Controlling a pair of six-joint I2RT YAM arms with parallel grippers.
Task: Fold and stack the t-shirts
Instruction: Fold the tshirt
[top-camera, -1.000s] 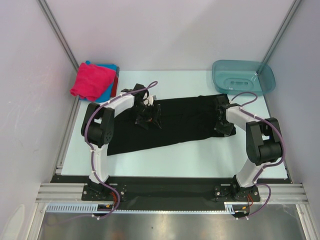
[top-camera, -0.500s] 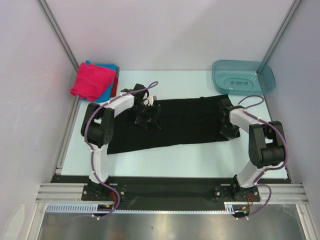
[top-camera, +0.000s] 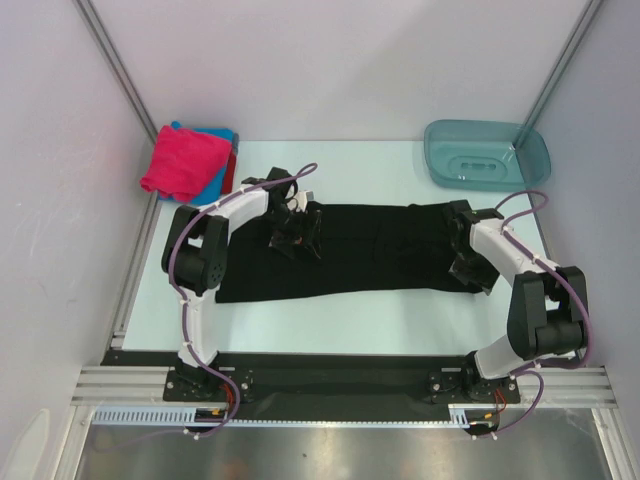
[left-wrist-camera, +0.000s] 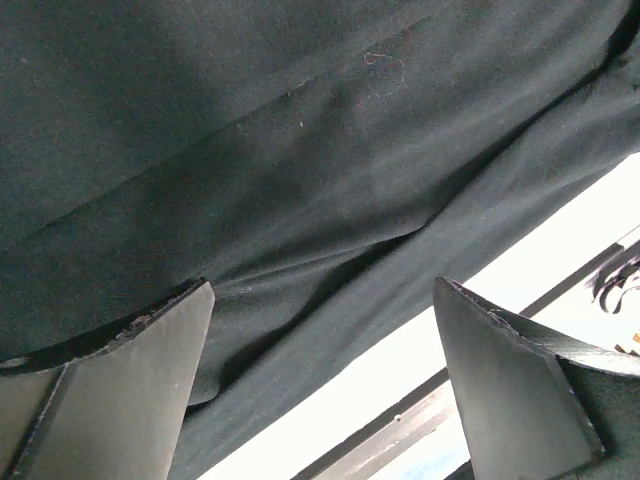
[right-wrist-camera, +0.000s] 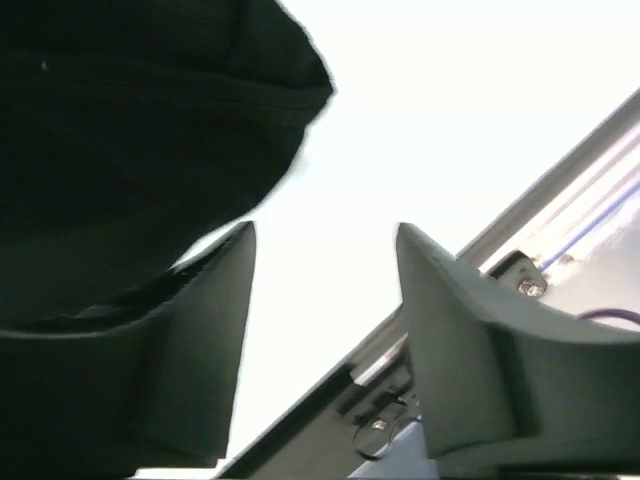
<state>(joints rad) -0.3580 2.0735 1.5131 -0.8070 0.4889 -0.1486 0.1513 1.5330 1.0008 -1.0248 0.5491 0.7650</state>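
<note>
Black shirt (top-camera: 370, 245) is lying across the table (top-camera: 330, 310) as a long band, its right end drawn further out than a second ago; right claw (top-camera: 470, 272) is standing part open after letting go, gripping nothing; left claw (top-camera: 292, 238) is hovering wide open and empty over the left part; spreading is looking done, folding likely next.

Black shirt (top-camera: 370, 250): plain black throughout. Surface (top-camera: 340, 325): pale mint. Pink shirt (top-camera: 180, 162): solid magenta-pink. Blue shirt (top-camera: 222, 148): bright blue. Red shirt (top-camera: 233, 172): thin red edge. Basin (top-camera: 487, 150): translucent teal. Left arm (top-camera: 195, 320) and right arm (top-camera: 495, 345): white shells, black joints, purple cables.
</note>
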